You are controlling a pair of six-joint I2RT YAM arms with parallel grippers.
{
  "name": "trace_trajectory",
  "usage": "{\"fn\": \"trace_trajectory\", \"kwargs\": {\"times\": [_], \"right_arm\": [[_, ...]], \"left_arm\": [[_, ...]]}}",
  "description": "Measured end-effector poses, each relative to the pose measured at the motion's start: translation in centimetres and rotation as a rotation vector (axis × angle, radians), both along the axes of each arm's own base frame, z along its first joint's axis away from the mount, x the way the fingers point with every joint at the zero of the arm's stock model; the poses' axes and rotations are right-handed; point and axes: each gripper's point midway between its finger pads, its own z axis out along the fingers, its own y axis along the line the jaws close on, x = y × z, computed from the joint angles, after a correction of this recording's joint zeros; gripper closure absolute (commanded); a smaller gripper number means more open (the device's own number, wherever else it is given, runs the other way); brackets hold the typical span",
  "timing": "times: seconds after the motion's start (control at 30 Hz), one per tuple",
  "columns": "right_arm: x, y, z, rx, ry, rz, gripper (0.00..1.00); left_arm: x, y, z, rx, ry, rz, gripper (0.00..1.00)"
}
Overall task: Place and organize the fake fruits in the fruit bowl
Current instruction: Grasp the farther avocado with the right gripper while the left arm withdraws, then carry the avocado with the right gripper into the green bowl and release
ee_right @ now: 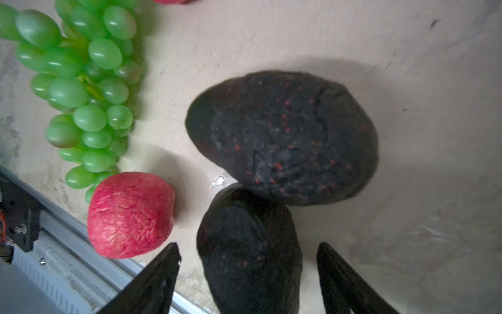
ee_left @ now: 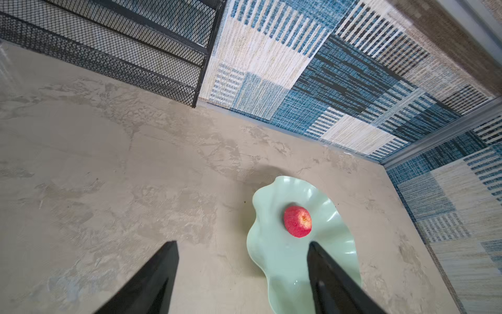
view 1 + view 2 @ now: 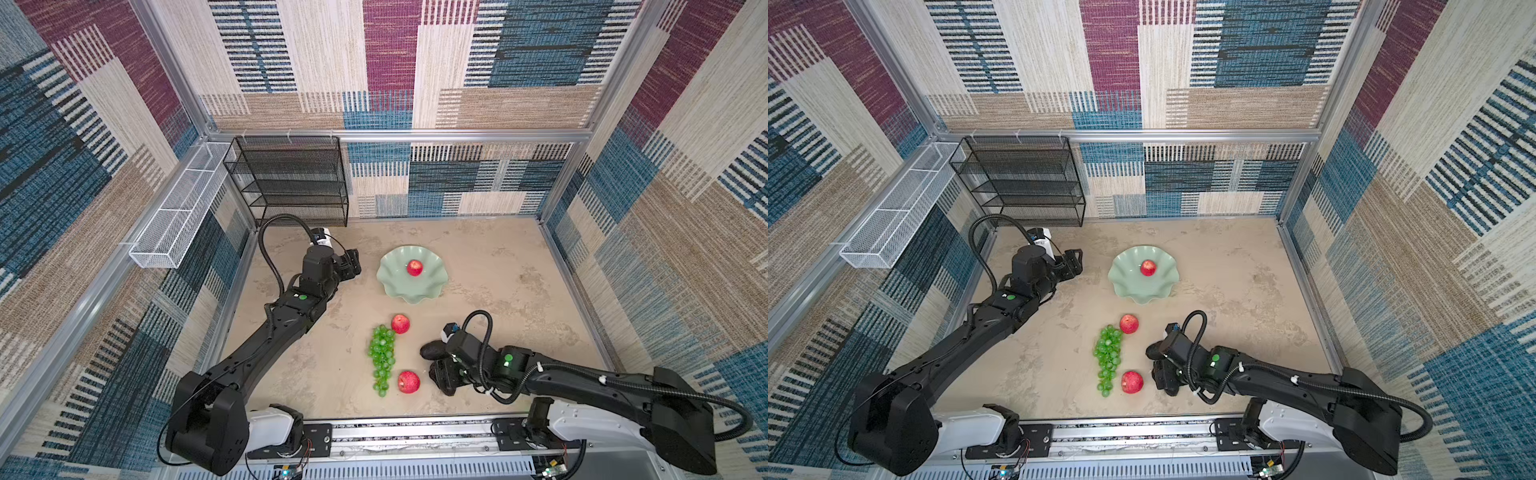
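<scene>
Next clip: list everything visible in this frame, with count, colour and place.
Fruit bowl: one, mint green, mid-table.
Apples: three, red; one in the bowl, two on the table beside the grapes.
Grapes: one bunch, green, table centre, nearer the front.
Avocados: two, blackish, touching each other, right of the grapes.
Mesh rack: one, black, back left corner.
Wire basket: one, white, on the left wall.
Table: one, beige.
Left gripper: black, fingers open, empty, left of the bowl.
Right gripper: black, fingers open astride the nearer avocado, gaps showing.
</scene>
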Motion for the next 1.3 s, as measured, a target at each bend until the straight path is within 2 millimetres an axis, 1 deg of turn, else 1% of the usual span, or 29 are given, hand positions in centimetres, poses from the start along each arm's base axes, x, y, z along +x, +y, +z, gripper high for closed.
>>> {"fn": "trace_trajectory", "kwargs": {"times": [0.07, 0.17, 0.3, 0.4, 0.5, 0.57, 0.63, 0.67, 0.77, 0.8, 0.87, 0.93, 0.97, 1.0, 1.07, 1.17, 1.23, 1.3], "right_arm": [[0.0, 0.2, -0.6, -0.014, 0.006, 0.004, 0.33], [0.1, 0.2, -0.8, -0.018, 0.004, -0.003, 0.46], [0.1, -0.5, 0.0, -0.005, -0.017, -0.036, 0.57], [-0.1, -1.1, 1.6, 0.042, -0.039, -0.062, 0.59], [0.2, -1.3, 4.1, 0.075, -0.082, -0.075, 0.59], [1.1, -1.0, 6.1, 0.088, -0.127, -0.087, 0.59], [2.5, -0.2, 8.4, 0.097, -0.189, -0.090, 0.59], [3.0, 0.2, 9.1, 0.094, -0.211, -0.090, 0.58], [5.6, 1.8, 11.1, 0.073, -0.295, -0.087, 0.57], [6.8, 2.3, 11.7, 0.071, -0.322, -0.089, 0.57], [10.0, 3.1, 12.6, 0.077, -0.370, -0.113, 0.57], [13.9, 3.7, 13.4, 0.079, -0.419, -0.136, 0.57], [15.2, 3.9, 13.7, 0.073, -0.442, -0.140, 0.57], [17.0, 4.4, 14.1, 0.069, -0.473, -0.135, 0.57], [19.8, 5.7, 14.7, 0.079, -0.510, -0.107, 0.57], [23.9, 6.9, 14.2, 0.063, -0.542, -0.074, 0.57], [26.3, 7.4, 12.7, 0.034, -0.549, -0.056, 0.57], [27.9, 8.1, 11.1, 0.022, -0.537, -0.030, 0.57]], "left_arm": [[-0.2, 0.7, -0.2, -0.009, 0.004, 0.016, 0.22], [-0.3, 1.5, -0.2, -0.022, 0.000, 0.038, 0.22], [-0.4, 1.9, -0.4, -0.032, 0.004, 0.046, 0.22], [-0.5, 2.2, -0.9, -0.043, 0.017, 0.046, 0.22], [-0.5, 2.7, -1.5, -0.050, 0.030, 0.061, 0.22], [-0.5, 2.9, -1.8, -0.058, 0.040, 0.058, 0.22], [-0.5, 3.0, -2.0, -0.065, 0.045, 0.062, 0.22], [-0.5, 3.1, -2.0, -0.069, 0.046, 0.066, 0.22], [-0.8, 3.3, -2.0, -0.079, 0.046, 0.067, 0.22], [-1.0, 3.3, -1.9, -0.081, 0.044, 0.064, 0.22], [-1.3, 3.3, -1.9, -0.088, 0.044, 0.057, 0.22], [-1.6, 3.5, -1.6, -0.090, 0.040, 0.059, 0.22], [-1.9, 3.5, -1.5, -0.091, 0.039, 0.058, 0.22], [-2.2, 3.6, -1.2, -0.091, 0.036, 0.058, 0.22], [-2.9, 4.0, -0.6, -0.089, 0.028, 0.061, 0.22], [-4.1, 4.7, 0.4, -0.070, 0.009, 0.066, 0.22], [-5.0, 5.3, 1.0, -0.056, -0.007, 0.078, 0.22], [-5.9, 5.7, 1.3, -0.042, -0.012, 0.081, 0.22]]}}
